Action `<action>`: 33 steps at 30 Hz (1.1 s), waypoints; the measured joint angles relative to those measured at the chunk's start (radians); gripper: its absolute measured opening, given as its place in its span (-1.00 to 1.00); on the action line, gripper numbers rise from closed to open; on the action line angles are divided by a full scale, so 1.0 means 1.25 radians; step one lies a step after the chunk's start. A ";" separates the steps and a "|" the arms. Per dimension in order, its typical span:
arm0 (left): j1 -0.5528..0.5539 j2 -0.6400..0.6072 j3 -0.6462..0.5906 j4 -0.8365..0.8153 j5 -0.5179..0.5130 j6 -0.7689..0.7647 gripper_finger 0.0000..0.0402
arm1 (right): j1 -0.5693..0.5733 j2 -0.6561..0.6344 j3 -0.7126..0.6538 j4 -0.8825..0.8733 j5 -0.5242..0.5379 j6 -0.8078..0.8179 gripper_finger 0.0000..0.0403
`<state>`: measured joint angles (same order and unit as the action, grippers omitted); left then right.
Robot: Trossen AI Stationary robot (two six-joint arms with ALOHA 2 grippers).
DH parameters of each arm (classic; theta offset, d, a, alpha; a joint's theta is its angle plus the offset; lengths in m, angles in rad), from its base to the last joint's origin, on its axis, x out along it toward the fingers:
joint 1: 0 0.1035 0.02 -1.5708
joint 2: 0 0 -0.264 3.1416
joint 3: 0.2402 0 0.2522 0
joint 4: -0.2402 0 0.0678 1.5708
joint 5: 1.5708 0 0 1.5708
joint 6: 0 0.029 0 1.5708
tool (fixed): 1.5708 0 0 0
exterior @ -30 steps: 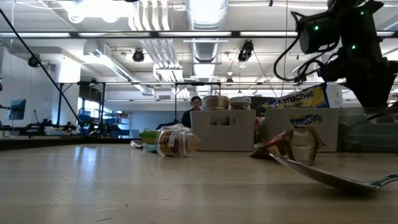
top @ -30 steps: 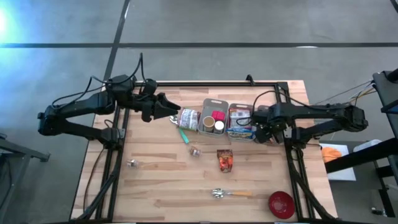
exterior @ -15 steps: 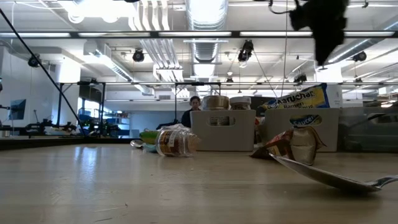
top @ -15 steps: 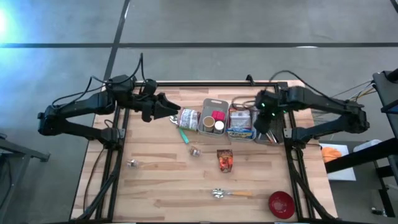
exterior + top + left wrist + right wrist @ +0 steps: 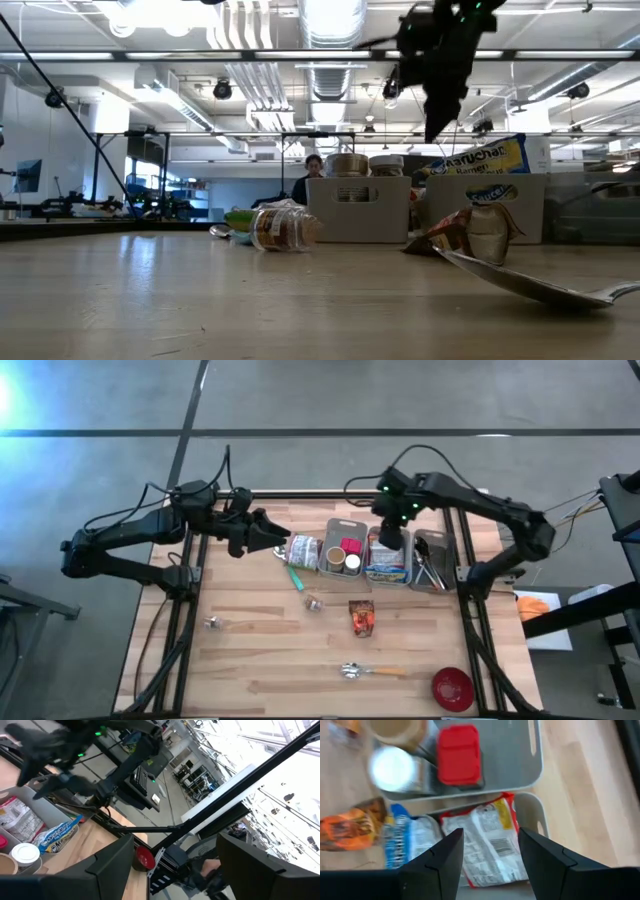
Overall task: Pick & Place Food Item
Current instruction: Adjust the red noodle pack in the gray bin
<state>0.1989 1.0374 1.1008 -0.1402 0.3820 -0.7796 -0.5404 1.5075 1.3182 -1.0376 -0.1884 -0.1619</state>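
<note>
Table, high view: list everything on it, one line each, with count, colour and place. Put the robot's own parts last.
Bins: three, grey, side by side at the table's middle rear.
Containers: one red-lidded, one white-lidded, one tan-topped, in the left bin.
Food packets: white and blue, in the middle bin.
Food packet: one, lying beside the left bin.
Green-handled item: one, in front of the food packet.
Snack pouch: one, orange-red, in front of the bins.
Spoon: one, metal with a wooden handle, near the front edge.
Red bowl: one, front right corner.
Utensils: dark, in the right bin.
Left gripper: open, beside the food packet.
Right gripper: open, empty, above the middle bin.
</note>
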 joint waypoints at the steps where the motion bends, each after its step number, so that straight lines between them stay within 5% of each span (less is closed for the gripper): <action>1: 0.000 0.000 0.000 0.000 0.000 0.003 0.42 | -0.008 0.019 0.000 0.000 -0.001 -0.009 -0.07; 13: 0.000 0.000 -0.001 -0.045 -0.022 0.002 0.42 | -0.020 0.148 -0.001 0.011 -0.012 -0.080 -0.07; 33: 0.000 0.000 -0.001 -0.044 -0.034 0.002 0.42 | -0.046 0.216 -0.004 0.073 -0.016 -0.104 -0.07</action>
<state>0.1989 1.0374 1.1000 -0.1955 0.3401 -0.7773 -0.5980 1.7780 1.3136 -0.9465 -0.2080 -0.2924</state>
